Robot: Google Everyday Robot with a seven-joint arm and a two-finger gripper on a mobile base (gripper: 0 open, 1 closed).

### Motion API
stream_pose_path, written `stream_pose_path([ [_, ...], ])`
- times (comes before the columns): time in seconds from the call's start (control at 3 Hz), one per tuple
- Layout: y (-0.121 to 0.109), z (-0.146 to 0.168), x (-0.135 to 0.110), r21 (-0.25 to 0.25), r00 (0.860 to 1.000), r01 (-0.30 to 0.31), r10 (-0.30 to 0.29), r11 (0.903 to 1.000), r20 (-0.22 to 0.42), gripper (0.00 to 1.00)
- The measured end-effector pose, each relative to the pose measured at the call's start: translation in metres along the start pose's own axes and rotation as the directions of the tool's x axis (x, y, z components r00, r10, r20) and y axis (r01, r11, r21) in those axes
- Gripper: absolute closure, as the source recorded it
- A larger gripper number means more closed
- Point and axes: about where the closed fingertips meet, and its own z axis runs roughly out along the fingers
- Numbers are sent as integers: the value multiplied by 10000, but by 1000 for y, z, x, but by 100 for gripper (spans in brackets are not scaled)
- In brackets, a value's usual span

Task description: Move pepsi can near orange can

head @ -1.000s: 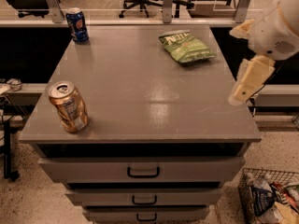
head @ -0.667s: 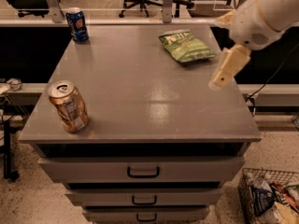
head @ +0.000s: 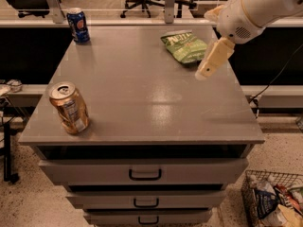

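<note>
The pepsi can point(head: 77, 25) is what I am watching, and it stands upright at about 11 o'clock on the tabletop, right in the far left corner with its round logo turned toward me. Working down by size, the grey cabinet point(head: 142, 103) fills most of my view, with a flat top and three drawers stacked below its front edge, each with a dark handle. The robot's white arm point(head: 258, 6) comes in from about 2 o'clock, its rounded joint hanging over the far right corner of the top. On the floor at about 5 o'clock, beside the cabinet, sits a wire basket point(head: 274, 202) holding mixed packets. A green chip bag point(head: 184, 45) lies flat at about 1 o'clock on the top, close to the far edge. The orange can point(head: 69, 109) stands at about 8 o'clock near the front left edge, leaning slightly, its silver top and pull tab showing and its pale label patch facing front. The two cans are well apart, with most of the left side's depth between them. The gripper point(head: 204, 71) hangs at about 2 o'clock, just beside the bag's right edge, angled down and to the left, above the surface and holding nothing. It is fully released, not clenched.
</note>
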Motion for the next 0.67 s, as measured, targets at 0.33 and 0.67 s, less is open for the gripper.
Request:
stream_pose_path([
  [0.33, -15, 28, -23, 137, 9992, -273, 269, 9995, 304, 0],
  [0.67, -45, 77, -60, 373, 9944, -745, 714, 9965, 782, 0],
])
